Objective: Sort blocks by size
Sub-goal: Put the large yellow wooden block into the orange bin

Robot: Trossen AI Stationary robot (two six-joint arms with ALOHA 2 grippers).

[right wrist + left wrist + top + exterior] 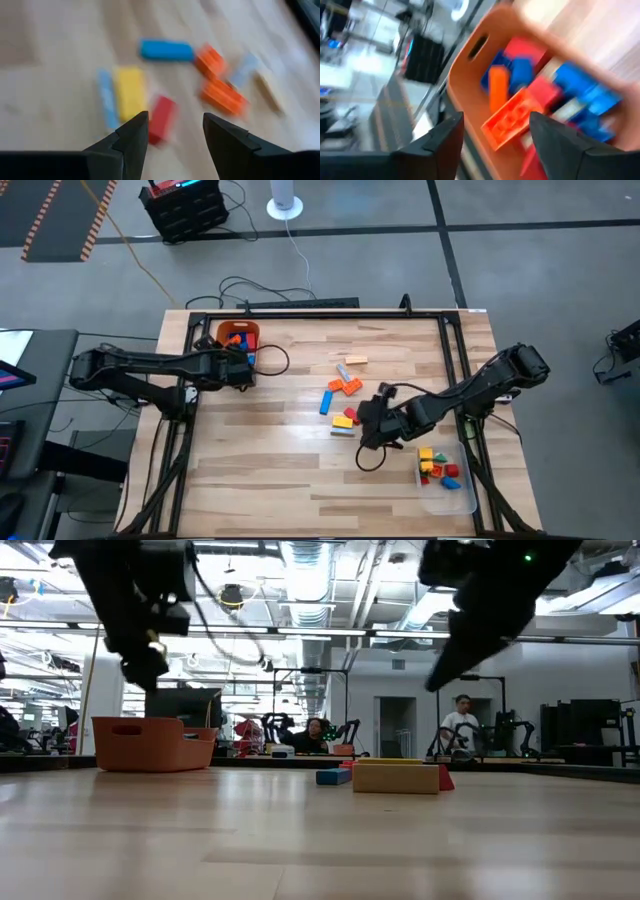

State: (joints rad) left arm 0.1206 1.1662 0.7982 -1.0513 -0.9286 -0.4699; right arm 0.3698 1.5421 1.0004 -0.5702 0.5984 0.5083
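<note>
Pale wood-grain table (300, 480), rectangular plastic blocks (343, 388), orange bin (238, 335).

Overhead lighting even and bright; table (300, 470) shows only soft, faint shadows under both arms. Low view: ceiling strip lights (300, 570) glare white, arms read as dark silhouettes, near tabletop out of focus. Both wrist views heavily motion-blurred: orange bin (470, 95) and blocks (165, 85) smeared, edges indistinct.

Bin (238, 335) at table (300, 480) far-left; loose blocks (343, 395) centre; tray (447, 490) near-right, blocks inside.
</note>
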